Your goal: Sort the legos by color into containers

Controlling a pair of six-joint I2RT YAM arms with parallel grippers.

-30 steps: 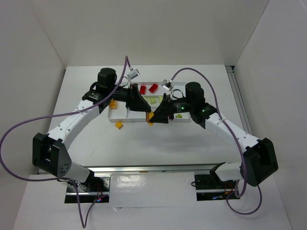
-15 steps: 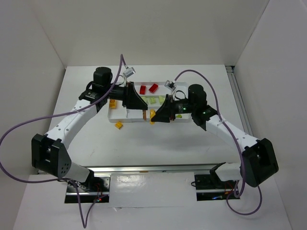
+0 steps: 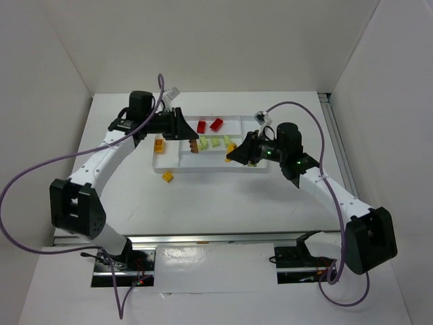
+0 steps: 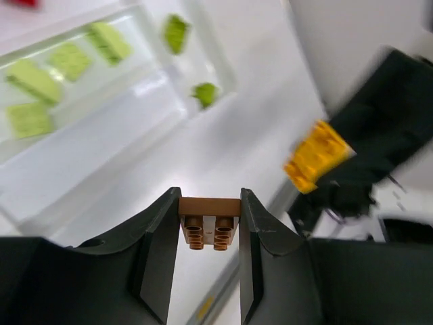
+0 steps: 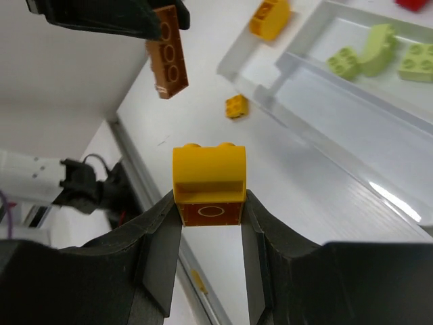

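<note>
Carry step: L gripper [image 4: 209, 203] clamps brown brick [image 4: 208, 230], R gripper [image 5: 210, 202] clamps yellow brick [image 5: 208, 169], both mid-frame over tray [image 3: 203, 165]. Next: set each down w/ its colour, release.

In the left wrist view the yellow brick [image 4: 316, 156] is all blurry, and so is the dark right arm [image 4: 379, 115] behind it. The fingers [image 4: 159, 257] of the left gripper [image 4: 210, 203] hide part of the brown brick [image 4: 209, 217], but we see its end and its studs. A red brick [image 4: 17, 2] is cut off at the top corner. In the right wrist view the top edge cuts off the left gripper. From above, the left arm [image 3: 101, 162] hides a corner of the tray [image 3: 203, 166], and the held bricks look too small to tell their shape.
</note>
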